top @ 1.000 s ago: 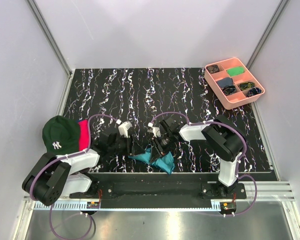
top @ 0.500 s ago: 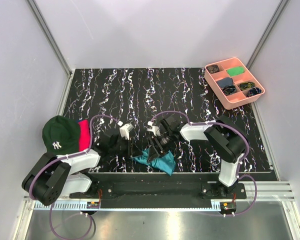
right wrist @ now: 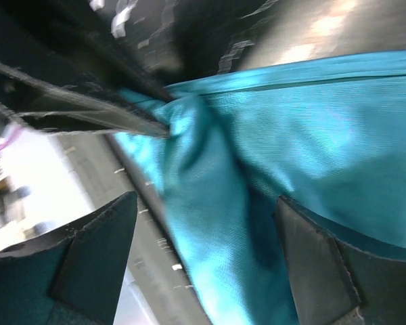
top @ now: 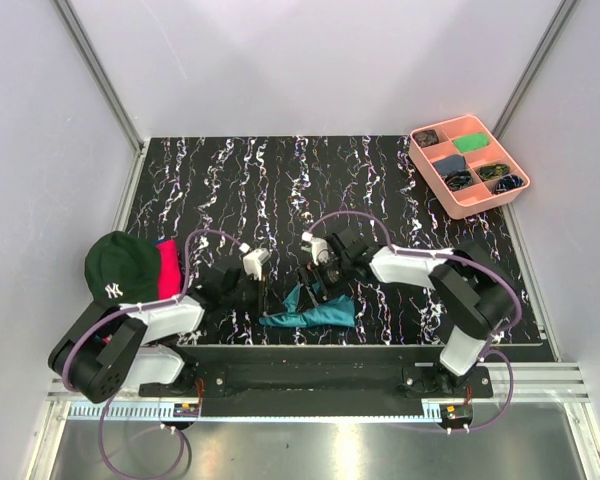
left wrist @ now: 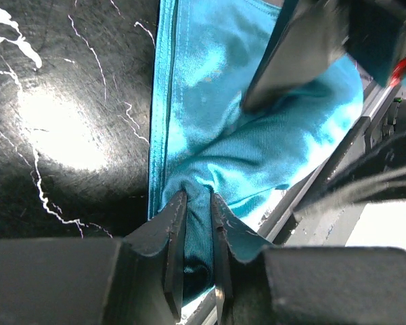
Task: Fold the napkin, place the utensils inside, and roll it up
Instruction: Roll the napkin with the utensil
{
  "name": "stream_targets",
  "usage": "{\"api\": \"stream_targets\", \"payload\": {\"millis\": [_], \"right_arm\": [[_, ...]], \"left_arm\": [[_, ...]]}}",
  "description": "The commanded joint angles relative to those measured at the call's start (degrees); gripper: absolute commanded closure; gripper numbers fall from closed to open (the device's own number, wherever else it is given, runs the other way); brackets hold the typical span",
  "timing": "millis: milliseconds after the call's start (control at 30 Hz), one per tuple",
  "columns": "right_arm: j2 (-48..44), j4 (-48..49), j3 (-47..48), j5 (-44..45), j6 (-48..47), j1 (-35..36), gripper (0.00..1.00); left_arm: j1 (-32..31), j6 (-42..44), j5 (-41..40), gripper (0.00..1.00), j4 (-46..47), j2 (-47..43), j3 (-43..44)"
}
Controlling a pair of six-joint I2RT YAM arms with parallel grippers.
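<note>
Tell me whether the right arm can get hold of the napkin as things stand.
Probably yes. The right end effector sits open right at the napkin, with cloth lying within its opening and nothing covering it. The left end effector pinches only a bunched bit off to one side.

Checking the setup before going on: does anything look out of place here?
The napkin lies crumpled, not flat, by the near edge of the table, one fold pinched in the left gripper. Nothing else stands out.

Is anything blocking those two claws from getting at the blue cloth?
Nothing visible does. The left gripper is pinching a fold of the napkin, and the right gripper is open with the cloth directly between its fingers.
</note>
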Motion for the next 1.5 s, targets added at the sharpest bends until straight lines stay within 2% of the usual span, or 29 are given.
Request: {"api": "stream_targets", "payload": {"millis": [0, 233, 467, 633, 967, 1033, 1100, 1133, 1233, 1333, 1467], "right_arm": [[-6.4, -0.9, -1.5, 14.0, -4.5, -0.7, 0.08], [-15.0, -2.3, -2.9, 21.4, -9.7, 1.8, 0.05], [-17.6, -3.5, -4.3, 35.4, -12.0, 14.5, 0.05], [-15.2, -4.2, -3.4, 42.0, -13.5, 19.7, 0.06], [-6.3, -6.2, 0.1, 45.9, -13.2, 23.6, 0.19], [-5.2, -6.5, 0.5, 46.9, -12.3, 23.8, 0.27], [-4.3, -6.9, 0.8, 47.3, -11.8, 23.7, 0.35], [-4.2, -7.1, 0.8, 47.1, -11.4, 23.8, 0.44], [-3.9, -7.2, 0.5, 46.0, -10.4, 23.8, 0.52], [-3.5, -7.3, 0.5, 43.3, -9.9, 23.7, 0.57], [-2.9, -7.8, 0.5, 37.3, -9.2, 23.1, 0.61]], "left_arm": [[-0.6, 1.3, 0.8, 0.8, -2.2, 2.1, 2.8], [-0.6, -0.5, 0.2, 0.8, -6.3, 6.3, 6.9], [-0.6, -0.5, -0.5, 0.8, -10.5, 7.6, 9.7], [-0.6, 0.0, -0.2, 0.81, -12.8, 9.4, 11.6], [-0.6, -0.2, -1.2, 0.81, -15.0, 9.6, 12.8], [-0.5, -0.2, -1.3, 0.79, -15.0, 9.3, 13.0], [-0.5, -0.3, -1.7, 0.71, -15.1, 9.0, 13.5], [-0.4, -0.2, -2.0, 0.66, -15.4, 8.5, 13.9], [0.7, 0.4, -3.3, 0.51, -17.5, 6.8, 15.4], [3.3, 0.7, -4.0, 0.36, -19.1, 4.7, 16.1], [5.6, 1.1, -7.0, 0.29, -21.2, 1.5, 15.2]]}}
